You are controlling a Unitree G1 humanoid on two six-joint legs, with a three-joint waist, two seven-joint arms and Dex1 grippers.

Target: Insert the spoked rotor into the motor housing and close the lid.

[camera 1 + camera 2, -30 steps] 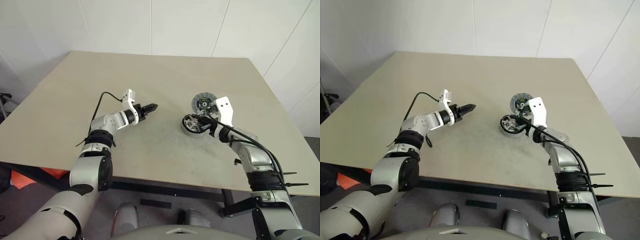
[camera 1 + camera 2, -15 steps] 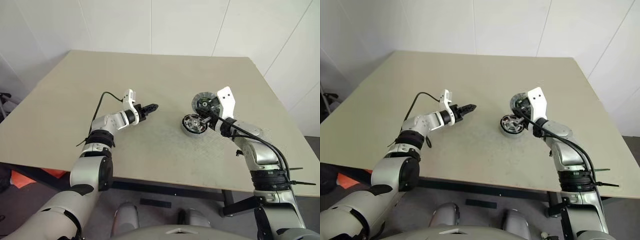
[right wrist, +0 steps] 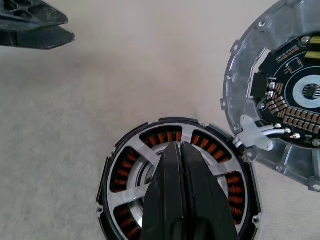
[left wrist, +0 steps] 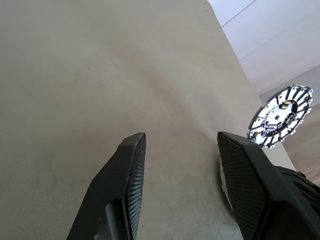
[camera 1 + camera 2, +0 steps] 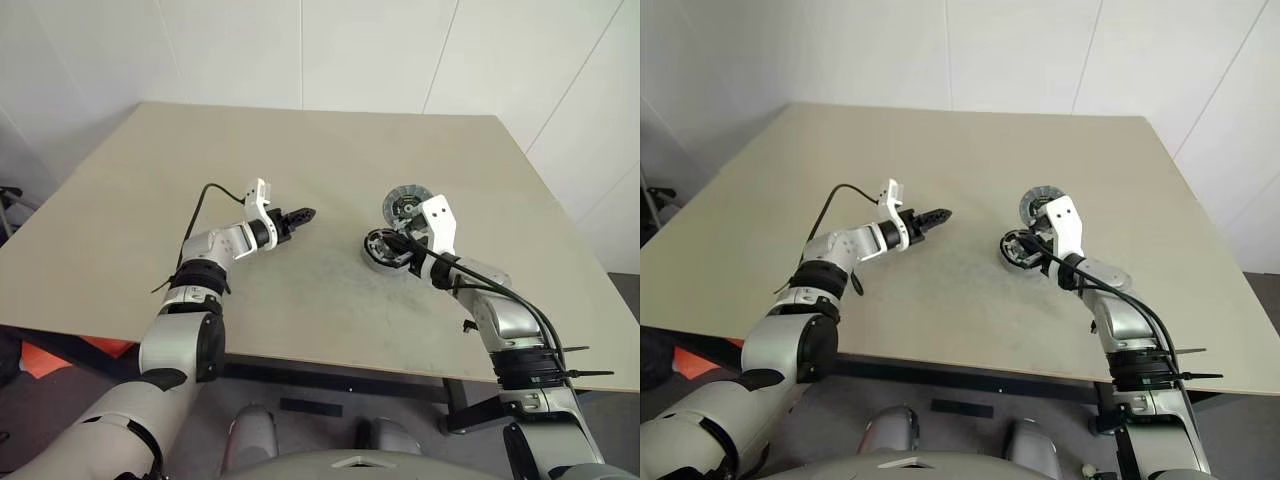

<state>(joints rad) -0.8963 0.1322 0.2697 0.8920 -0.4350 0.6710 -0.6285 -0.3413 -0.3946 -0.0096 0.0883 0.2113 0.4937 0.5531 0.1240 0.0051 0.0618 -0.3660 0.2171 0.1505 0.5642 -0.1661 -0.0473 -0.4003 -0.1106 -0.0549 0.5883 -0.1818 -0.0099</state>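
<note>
my right gripper (image 3: 181, 150) is pressed together, empty, over the spoked rotor (image 3: 177, 180), which sits inside the motor housing (image 5: 385, 250) on the table (image 5: 300, 150). the lid (image 3: 280, 100) stands tilted up just beside the housing, touching its rim. my left gripper (image 4: 182, 165) stands spread, empty, well apart from these parts.

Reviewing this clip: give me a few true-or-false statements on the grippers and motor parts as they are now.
1. The right gripper is shut above the motor housing. True.
2. The spoked rotor sits in the housing. True.
3. The lid covers the housing. False: it stands tilted up beside it.
4. The left gripper holds the lid. False: it is open, with nothing between its fingers.
</note>
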